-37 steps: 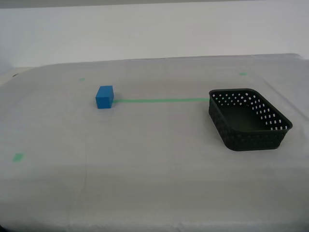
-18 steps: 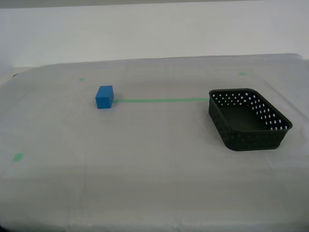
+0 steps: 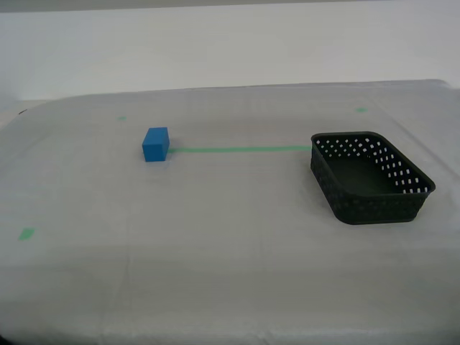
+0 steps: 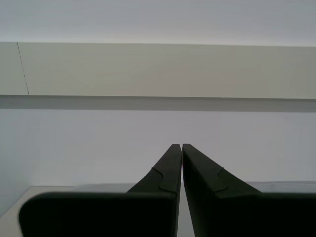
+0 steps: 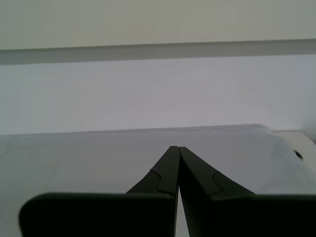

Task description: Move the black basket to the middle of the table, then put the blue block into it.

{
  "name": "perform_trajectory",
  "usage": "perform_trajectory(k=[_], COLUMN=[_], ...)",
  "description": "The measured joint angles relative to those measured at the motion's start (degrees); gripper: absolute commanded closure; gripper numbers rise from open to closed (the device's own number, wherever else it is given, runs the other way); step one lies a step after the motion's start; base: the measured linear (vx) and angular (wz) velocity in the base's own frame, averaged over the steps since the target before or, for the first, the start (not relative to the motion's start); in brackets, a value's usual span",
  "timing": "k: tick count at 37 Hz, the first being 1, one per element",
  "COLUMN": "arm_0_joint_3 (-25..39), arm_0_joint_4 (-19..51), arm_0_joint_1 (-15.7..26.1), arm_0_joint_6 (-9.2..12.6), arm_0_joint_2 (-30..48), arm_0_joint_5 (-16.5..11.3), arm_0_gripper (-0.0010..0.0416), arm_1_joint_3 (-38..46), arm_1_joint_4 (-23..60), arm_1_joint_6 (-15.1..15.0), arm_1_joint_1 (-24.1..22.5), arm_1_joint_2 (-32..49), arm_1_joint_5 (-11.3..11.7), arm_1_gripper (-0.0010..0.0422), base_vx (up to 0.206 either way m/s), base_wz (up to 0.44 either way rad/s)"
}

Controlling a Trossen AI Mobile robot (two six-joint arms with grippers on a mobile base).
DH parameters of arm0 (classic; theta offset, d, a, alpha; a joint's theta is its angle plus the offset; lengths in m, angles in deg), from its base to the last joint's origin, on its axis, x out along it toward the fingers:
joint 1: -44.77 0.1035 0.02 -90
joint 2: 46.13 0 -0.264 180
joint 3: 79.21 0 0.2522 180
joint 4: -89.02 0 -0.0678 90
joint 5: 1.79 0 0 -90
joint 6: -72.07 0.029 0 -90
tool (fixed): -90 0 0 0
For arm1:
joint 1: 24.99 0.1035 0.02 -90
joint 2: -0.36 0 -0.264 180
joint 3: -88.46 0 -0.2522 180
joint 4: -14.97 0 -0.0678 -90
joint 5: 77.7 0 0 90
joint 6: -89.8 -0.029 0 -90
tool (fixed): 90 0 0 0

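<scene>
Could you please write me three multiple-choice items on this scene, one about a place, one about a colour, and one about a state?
1. Where does the blue block stand?
A. inside the black basket
B. at one end of the green tape line, toward the exterior view's left
C. on the basket's rim

2. What colour is the tape line on the table?
A. green
B. red
C. yellow

3. How do the jaws of my first gripper and my second gripper stand?
A. both wide open
B. one shut on the block
C. both shut on nothing

Key:
1 B, the block sits on the cloth where the tape ends, far from the black basket at the other end.
2 A, the strip between block and basket is green.
3 C, in each wrist view the fingertips meet with nothing between them.
</scene>
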Motion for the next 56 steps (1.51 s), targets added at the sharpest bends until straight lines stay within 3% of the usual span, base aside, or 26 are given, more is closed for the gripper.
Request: perform_trajectory(k=[26, 43, 56], arm_0_joint_3=[16.7, 24.3, 29.9], arm_0_joint_4=[34.4, 53.4, 65.9], arm_0_joint_1=[0.0, 0.0, 0.0], arm_0_joint_6=[0.1, 1.0, 1.2], arm_0_joint_2=[0.1, 0.1, 0.4], arm_0_joint_5=[0.0, 0.0, -2.0], arm_0_gripper=[0.0406, 0.0406, 0.0406], arm_1_joint_3=[0.0, 0.0, 0.0], arm_1_joint_4=[0.0, 0.0, 0.0], arm_1_joint_6=[0.0, 0.0, 0.0], arm_1_joint_1=[0.0, 0.0, 0.0], arm_1_joint_2=[0.0, 0.0, 0.0], arm_1_joint_5=[0.0, 0.0, 0.0], arm_1_gripper=[0.0412, 0.0412, 0.0412], base_vx=[0.000, 0.000, 0.000], base_wz=[0.000, 0.000, 0.000])
